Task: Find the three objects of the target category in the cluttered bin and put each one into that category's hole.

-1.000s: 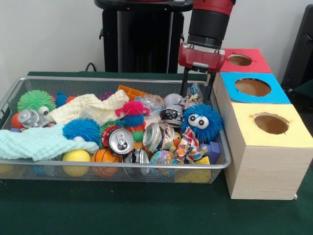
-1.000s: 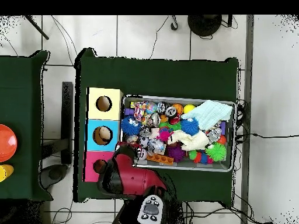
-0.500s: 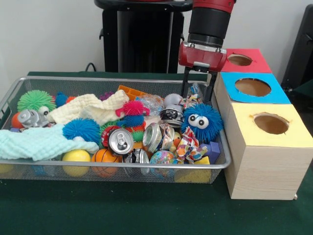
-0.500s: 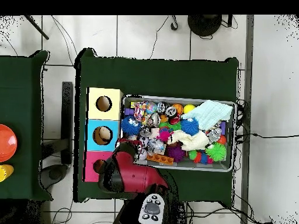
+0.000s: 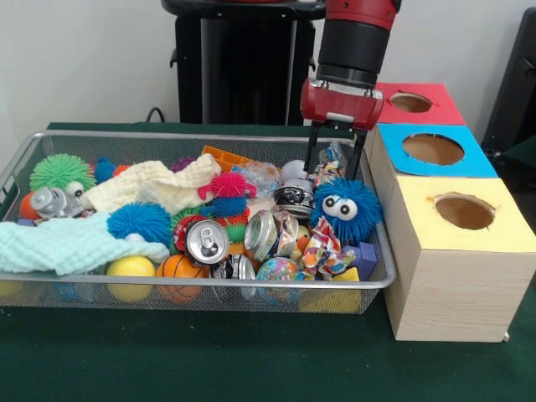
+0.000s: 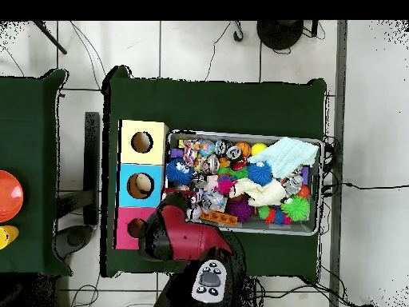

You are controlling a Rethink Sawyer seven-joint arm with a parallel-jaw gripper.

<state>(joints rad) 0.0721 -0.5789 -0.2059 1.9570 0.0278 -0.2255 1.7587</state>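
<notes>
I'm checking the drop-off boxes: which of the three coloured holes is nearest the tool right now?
The blue-topped box, in the middle of the row. The tool hangs over the bin's back corner just beside it; the red-topped box sits farther back and the yellow-topped box farther forward.

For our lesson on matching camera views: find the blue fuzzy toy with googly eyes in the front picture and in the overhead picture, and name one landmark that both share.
Front view: the blue fuzzy toy lies at the basket's right end, just left of the yellow-topped box.
Overhead view: the toy lies at the basket's left end, just right of the boxes.
Shared landmark: the yellow-topped box with its round hole.
</notes>
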